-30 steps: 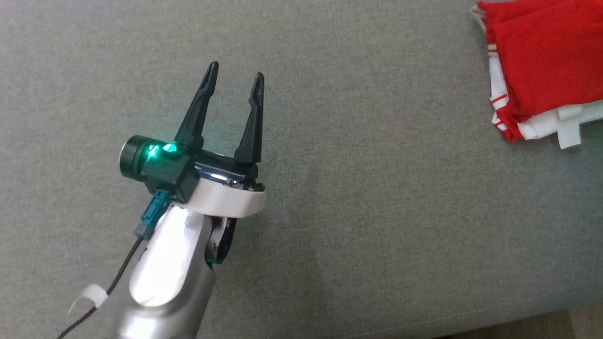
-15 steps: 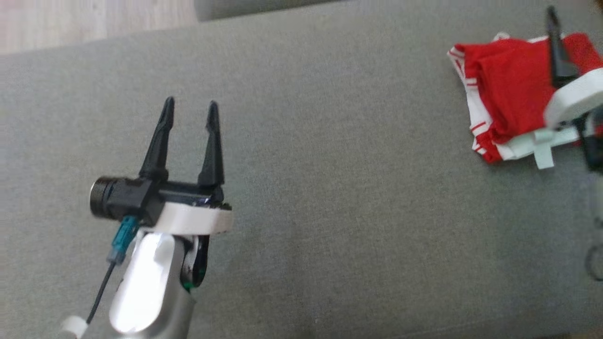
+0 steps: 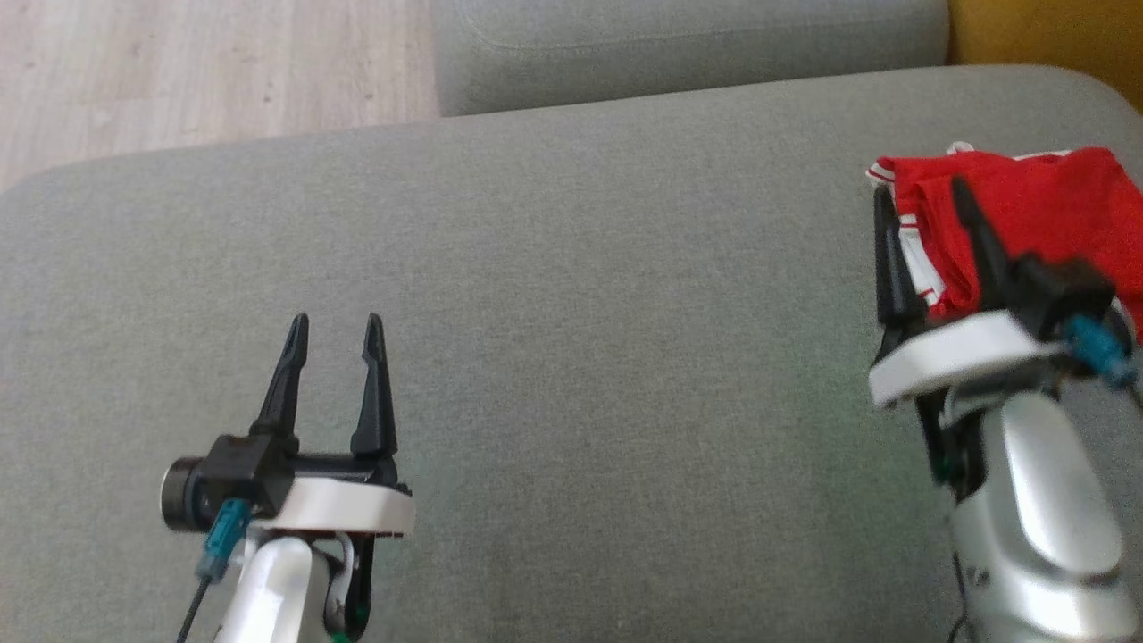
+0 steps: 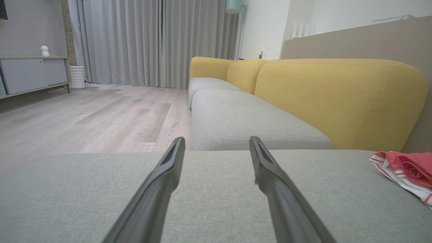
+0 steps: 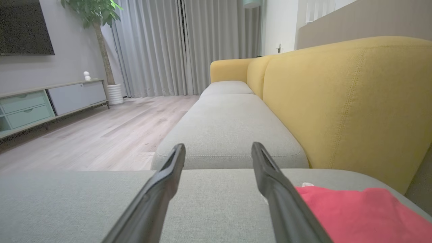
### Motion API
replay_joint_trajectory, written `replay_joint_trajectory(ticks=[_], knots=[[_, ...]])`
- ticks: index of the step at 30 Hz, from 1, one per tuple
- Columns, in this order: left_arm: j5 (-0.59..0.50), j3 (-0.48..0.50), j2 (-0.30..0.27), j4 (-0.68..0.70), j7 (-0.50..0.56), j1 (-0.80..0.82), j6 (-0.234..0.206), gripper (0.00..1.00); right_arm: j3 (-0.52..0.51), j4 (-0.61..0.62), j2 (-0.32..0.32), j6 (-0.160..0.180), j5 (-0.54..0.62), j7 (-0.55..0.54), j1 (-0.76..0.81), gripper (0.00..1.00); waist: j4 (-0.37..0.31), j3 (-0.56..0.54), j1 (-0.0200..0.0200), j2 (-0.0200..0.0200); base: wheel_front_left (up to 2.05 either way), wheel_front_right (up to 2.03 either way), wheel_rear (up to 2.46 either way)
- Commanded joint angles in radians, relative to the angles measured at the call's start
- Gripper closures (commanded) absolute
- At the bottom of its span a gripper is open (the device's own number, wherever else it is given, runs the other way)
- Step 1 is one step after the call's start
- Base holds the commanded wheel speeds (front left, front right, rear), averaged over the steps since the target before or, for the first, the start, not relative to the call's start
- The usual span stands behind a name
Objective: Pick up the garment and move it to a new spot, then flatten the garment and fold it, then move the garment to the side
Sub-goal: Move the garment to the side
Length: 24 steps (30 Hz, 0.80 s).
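A folded red garment with white striped trim (image 3: pixel 1036 210) lies at the far right of the grey sofa seat (image 3: pixel 580 313); it also shows in the left wrist view (image 4: pixel 408 170) and the right wrist view (image 5: pixel 357 212). My right gripper (image 3: pixel 920 201) hovers open at the garment's left edge, nothing between its fingers (image 5: pixel 165 184). My left gripper (image 3: pixel 335 326) stands open over bare cushion at the lower left, far from the garment, its fingers (image 4: pixel 270 175) empty.
A second grey seat cushion (image 3: pixel 679 36) adjoins the far edge, with the yellow backrest (image 3: pixel 1045 31) at the upper right. Wooden floor (image 3: pixel 196 71) lies beyond the seat's far left edge. A cabinet (image 5: pixel 50 101) and a potted plant (image 5: pixel 98 20) stand by the wall.
The head camera has tilted up, bringing the floor and far cushion into view. My right arm has come into view beside the garment. The left gripper stays open.
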<state>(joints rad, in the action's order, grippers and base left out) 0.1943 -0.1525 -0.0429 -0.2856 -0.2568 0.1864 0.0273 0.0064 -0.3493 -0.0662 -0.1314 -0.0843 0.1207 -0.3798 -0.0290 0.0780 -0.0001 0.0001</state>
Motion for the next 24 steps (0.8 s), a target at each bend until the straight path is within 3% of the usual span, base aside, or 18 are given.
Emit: replay_joint_trajectory(ticks=[1, 8, 24], knots=[[0.003, 0.040, -0.009, 0.031, -0.005, 0.019, 0.001, 0.00, 0.023, 0.021, 0.013, 0.001, -0.009, 0.035, 0.001, 0.00, 0.010, -0.012, 0.0001, -0.0001, 0.00, 0.00, 0.00], [0.018, 0.042, -0.008, 0.034, -0.005, -0.025, -0.004, 0.00, 0.075, -0.042, 0.016, 0.001, -0.101, 0.111, 0.102, 0.00, 0.026, -0.031, 0.0001, -0.0001, 0.00, 0.00, 0.00], [0.067, 0.054, -0.007, 0.049, -0.005, -0.048, -0.022, 0.00, 0.102, -0.063, 0.016, 0.001, -0.102, 0.138, 0.129, 0.00, 0.036, -0.047, 0.0001, -0.0001, 0.00, 0.00, 0.00]])
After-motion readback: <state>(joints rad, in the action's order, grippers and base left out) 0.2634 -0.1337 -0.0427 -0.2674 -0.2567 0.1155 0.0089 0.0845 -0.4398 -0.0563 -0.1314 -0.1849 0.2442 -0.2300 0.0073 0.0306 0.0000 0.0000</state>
